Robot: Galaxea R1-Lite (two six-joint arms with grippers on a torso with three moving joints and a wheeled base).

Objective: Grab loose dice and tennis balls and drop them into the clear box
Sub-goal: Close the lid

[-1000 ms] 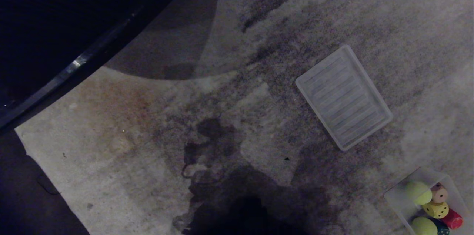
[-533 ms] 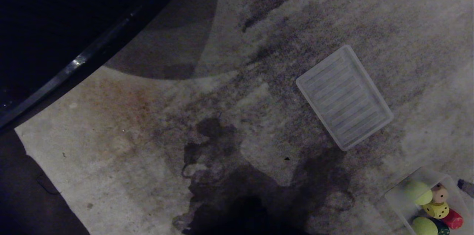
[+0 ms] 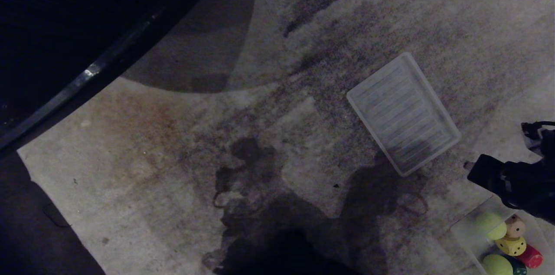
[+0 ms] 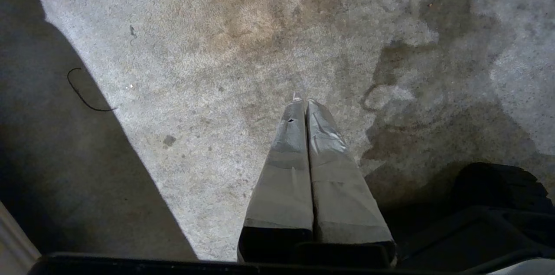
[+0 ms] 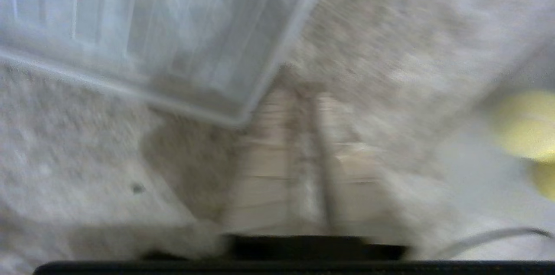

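Floor: stained grey carpet (image 3: 143,188), dark along its 9 to 11 o'clock side in the head view.
Target bin: the shallow clear plastic box (image 3: 463,228) sits at 4 o'clock in the head view, cut off by the frame edge.
In the bin: two fuzzy yellow-green tennis balls (image 3: 490,225), a beige die (image 3: 515,226) and a pale yellow die with black pips (image 3: 511,245), packed touching; a red cylinder (image 3: 531,257) lies beside them.
Lid: the flat ribbed clear plastic lid (image 3: 403,114) lies at 11 o'clock from the box, well apart from it.
Loose items: none visible on the carpet in any view.
Right claw: the right gripper (image 5: 310,93) is near the lid's corner, with the black right arm (image 3: 511,181) at 12 o'clock of the box. Motion blur hides how wide it is, so I cannot tell; nothing shows in its grasp.
Left claw: the left gripper (image 4: 305,101) hangs over bare carpet, pressed fully together and empty.
Doing it well: probably confirm that nothing is left outside the frame, keep the wrist clear of the box rim, and avoid nudging the lid.
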